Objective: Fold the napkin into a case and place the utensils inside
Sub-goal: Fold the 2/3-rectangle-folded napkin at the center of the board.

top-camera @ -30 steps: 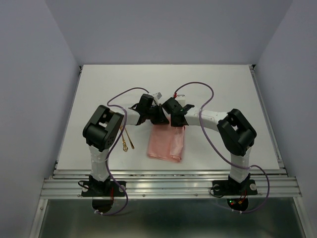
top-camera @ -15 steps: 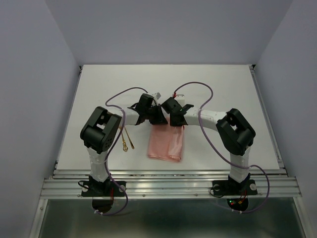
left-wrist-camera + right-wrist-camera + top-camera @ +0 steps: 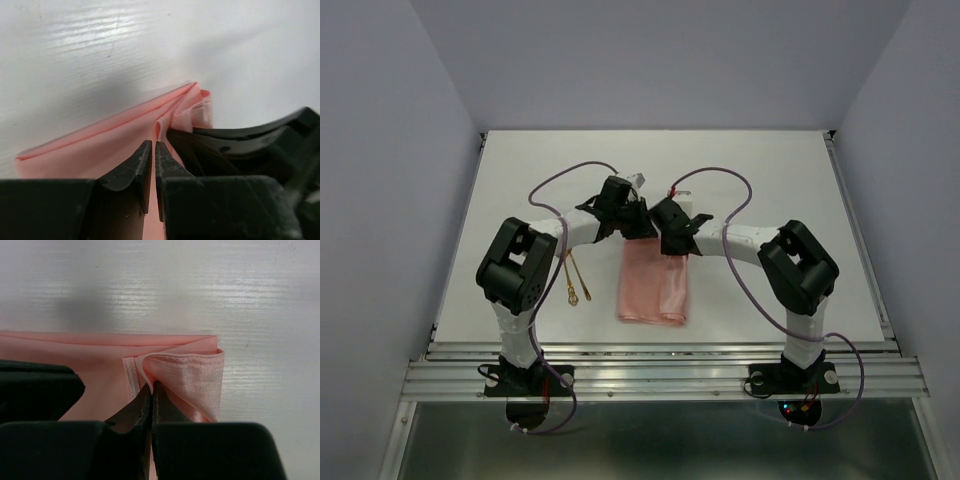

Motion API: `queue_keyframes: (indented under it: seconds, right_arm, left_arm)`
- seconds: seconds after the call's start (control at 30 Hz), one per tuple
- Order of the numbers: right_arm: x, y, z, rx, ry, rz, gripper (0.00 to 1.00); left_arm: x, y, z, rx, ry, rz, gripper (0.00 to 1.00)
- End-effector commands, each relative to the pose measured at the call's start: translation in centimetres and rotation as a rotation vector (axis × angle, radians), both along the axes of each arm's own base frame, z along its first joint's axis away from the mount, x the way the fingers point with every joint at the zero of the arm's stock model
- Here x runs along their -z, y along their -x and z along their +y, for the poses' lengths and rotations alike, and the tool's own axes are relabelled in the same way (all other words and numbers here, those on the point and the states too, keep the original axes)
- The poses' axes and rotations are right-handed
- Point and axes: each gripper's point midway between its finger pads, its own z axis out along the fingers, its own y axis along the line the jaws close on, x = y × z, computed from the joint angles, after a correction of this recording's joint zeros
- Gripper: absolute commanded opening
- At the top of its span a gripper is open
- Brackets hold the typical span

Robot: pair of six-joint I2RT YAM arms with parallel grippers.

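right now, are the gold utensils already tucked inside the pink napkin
No, the utensils lie on the bare table, off the folded napkin on the left arm's side, apart from it.

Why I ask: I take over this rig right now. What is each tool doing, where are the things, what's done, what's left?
Left tool: jaws slightly parted at a raised fold of the napkin; grip unclear.
Right tool: shut on the napkin's far right corner flap.
Napkin: folded narrow and layered on the table, between the arms.
Utensils: on the table left of it, outside.
Done: main folds. Left: finish folding, slide utensils inside.
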Motion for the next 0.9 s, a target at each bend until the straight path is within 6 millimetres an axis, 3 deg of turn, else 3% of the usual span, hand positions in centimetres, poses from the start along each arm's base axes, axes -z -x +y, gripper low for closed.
queue_keyframes:
  seconds: [0.0,0.3,0.87]
  right_arm:
    - [-1.0,0.6,0.6,-0.015,-0.045,-0.012,0.01]
    - [-1.5,0.7,1.0,-0.025,-0.080,-0.015,0.01]
    - [-2.2,0.4,1.9,-0.041,-0.117,-0.029,0.01]
  left_arm:
    - [3.1,0.4,0.3,0.003,-0.050,0.062,0.19]
    - [6.6,0.9,0.5,0.000,-0.075,0.132,0.19]
    - [7.4,1.4,0.6,0.001,-0.075,0.149,0.19]
